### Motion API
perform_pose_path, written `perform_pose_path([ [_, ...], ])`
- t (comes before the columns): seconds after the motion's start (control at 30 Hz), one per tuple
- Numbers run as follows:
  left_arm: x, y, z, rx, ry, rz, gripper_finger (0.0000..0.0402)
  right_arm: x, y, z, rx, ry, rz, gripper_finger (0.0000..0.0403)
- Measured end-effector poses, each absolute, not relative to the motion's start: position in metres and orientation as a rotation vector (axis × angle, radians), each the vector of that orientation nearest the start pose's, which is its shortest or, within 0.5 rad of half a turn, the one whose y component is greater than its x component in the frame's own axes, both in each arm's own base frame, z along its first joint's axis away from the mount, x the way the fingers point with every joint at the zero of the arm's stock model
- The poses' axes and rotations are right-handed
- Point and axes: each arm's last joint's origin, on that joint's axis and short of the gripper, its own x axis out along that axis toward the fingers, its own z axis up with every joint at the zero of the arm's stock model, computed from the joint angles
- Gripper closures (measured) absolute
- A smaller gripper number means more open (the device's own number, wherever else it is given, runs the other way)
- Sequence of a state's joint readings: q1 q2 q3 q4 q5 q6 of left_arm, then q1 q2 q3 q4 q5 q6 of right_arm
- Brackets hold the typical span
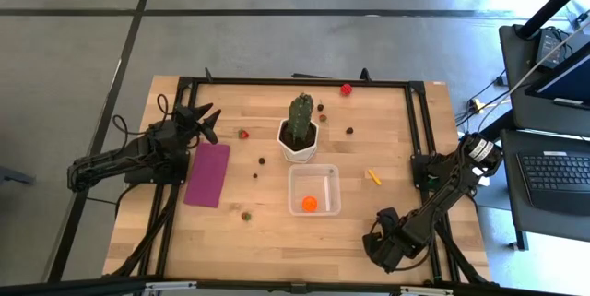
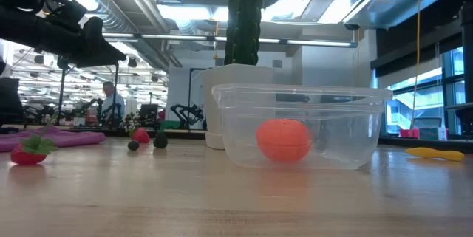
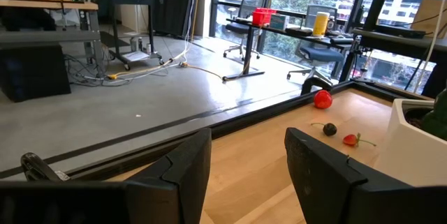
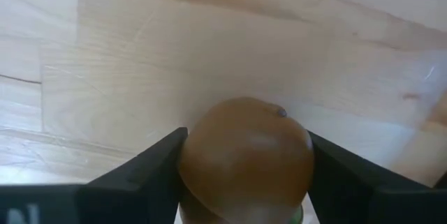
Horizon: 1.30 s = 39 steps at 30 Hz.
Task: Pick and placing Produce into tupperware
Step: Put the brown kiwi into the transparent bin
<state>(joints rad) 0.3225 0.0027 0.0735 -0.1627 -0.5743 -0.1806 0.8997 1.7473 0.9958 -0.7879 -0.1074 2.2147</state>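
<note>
The clear tupperware [image 1: 313, 190] stands on the table in front of the cactus pot and holds one orange piece [image 1: 310, 204]; the low view shows the tupperware [image 2: 299, 126] up close. Small produce lies scattered: a red ball [image 1: 346, 88], a strawberry [image 1: 243, 134], dark bits [image 1: 349, 131] and a yellow piece [image 1: 373, 177]. My right gripper [image 1: 380, 241] is low over the table's near right part, shut on a round brown piece [image 4: 244, 158]. My left gripper [image 3: 248, 175] is open and hovers near the far left, by the magenta rectangle. My right gripper pinches the round brown produce piece between its two fingers [image 4: 150, 165], one on each of its opposite sides [image 4: 192, 161]. The fingers point down at the wood from above. Whether the piece still rests on the table cannot be told.
A green cactus in a white pot [image 1: 300, 135] stands just beyond the tupperware. A flat magenta rectangle [image 1: 207, 174] lies at the left. A black frame [image 1: 295, 81] runs along the table's far and side edges. Bare wood lies between the right gripper and the tupperware.
</note>
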Motion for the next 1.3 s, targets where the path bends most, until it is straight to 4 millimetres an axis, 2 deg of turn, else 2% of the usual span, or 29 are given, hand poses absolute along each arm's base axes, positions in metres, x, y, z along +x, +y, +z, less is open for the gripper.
perform_pose_path([
  [0.13, 0.078, 0.043, 0.173, -0.156, 0.013, 0.902, 0.0225, 0.181, 0.229, 0.148, 1.075, 1.42, -0.993, 0.0157],
  [0.23, 0.078, 0.043, 0.173, -0.156, 0.013, 0.902, 0.0225, 0.185, 0.224, 0.16, 1.066, 1.378, -0.981, 0.0157],
  [0.47, 0.078, 0.043, 0.173, -0.156, 0.013, 0.902, 0.0225, 0.203, 0.186, 0.213, 1.035, 1.172, -0.876, 0.0157],
  [0.63, 0.078, 0.043, 0.173, -0.156, 0.013, 0.902, 0.0225, 0.236, 0.144, 0.247, 0.949, 1.067, -0.714, 0.0155],
  [0.8, 0.078, 0.043, 0.173, -0.156, 0.013, 0.902, 0.0225, 0.287, 0.102, 0.271, 0.813, 0.933, -0.499, 0.015],
  [0.9, 0.078, 0.043, 0.173, -0.156, 0.013, 0.902, 0.0225, 0.313, 0.082, 0.272, 0.739, 0.899, -0.422, 0.0156],
  [1.0, 0.078, 0.043, 0.173, -0.156, 0.013, 0.902, 0.0225, 0.334, 0.068, 0.265, 0.679, 0.94, -0.395, 0.0156],
  [1.17, 0.078, 0.043, 0.173, -0.156, 0.013, 0.902, 0.0225, 0.364, 0.063, 0.239, 0.605, 1.047, -0.334, 0.0143],
  [1.3, 0.078, 0.043, 0.173, -0.156, 0.013, 0.902, 0.0225, 0.377, 0.065, 0.216, 0.555, 1.133, -0.304, 0.0151],
])
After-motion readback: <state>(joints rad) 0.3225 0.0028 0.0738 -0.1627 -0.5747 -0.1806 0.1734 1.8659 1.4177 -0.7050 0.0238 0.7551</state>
